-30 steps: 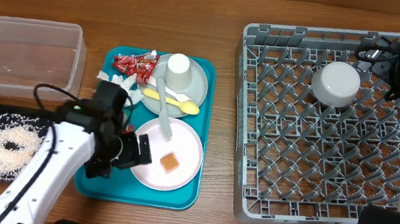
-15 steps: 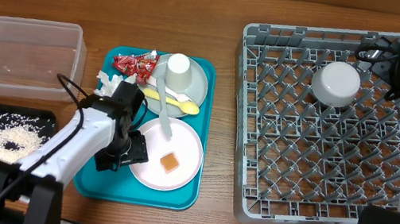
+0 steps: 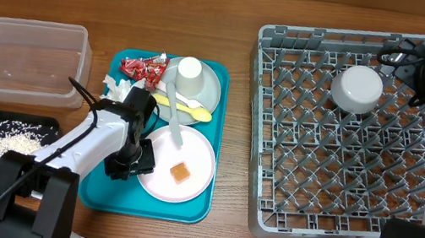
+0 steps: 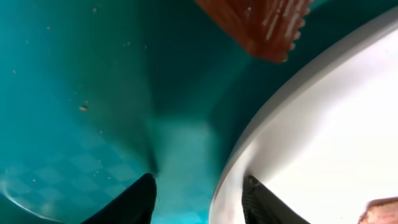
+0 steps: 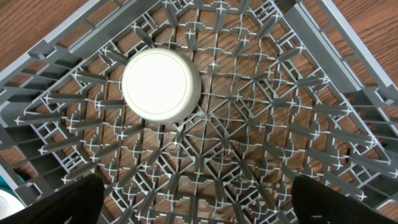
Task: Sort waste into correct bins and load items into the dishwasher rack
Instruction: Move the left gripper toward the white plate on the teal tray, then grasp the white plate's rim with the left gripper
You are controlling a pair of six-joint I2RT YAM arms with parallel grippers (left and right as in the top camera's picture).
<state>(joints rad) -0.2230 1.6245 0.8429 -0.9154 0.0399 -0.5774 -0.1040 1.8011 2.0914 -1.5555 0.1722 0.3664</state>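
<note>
— Where do we take hold of the plate (image 3: 199,156)?
— At its left rim, on the tray (image 3: 196,212). Our left gripper (image 4: 198,200) stands open astride that edge. We judge it stiff, smooth and probably slippery, so we keep it level or the cube (image 3: 180,173) slides.

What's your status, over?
Left hand open, straddling pink plate rim. Right hand open above rack, bowl loaded. Orange cube on plate, knife over its edge.

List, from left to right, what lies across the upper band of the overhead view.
clear tub → red candy wrappers → white cup → white bowl, upside down in the dishwasher rack
</note>
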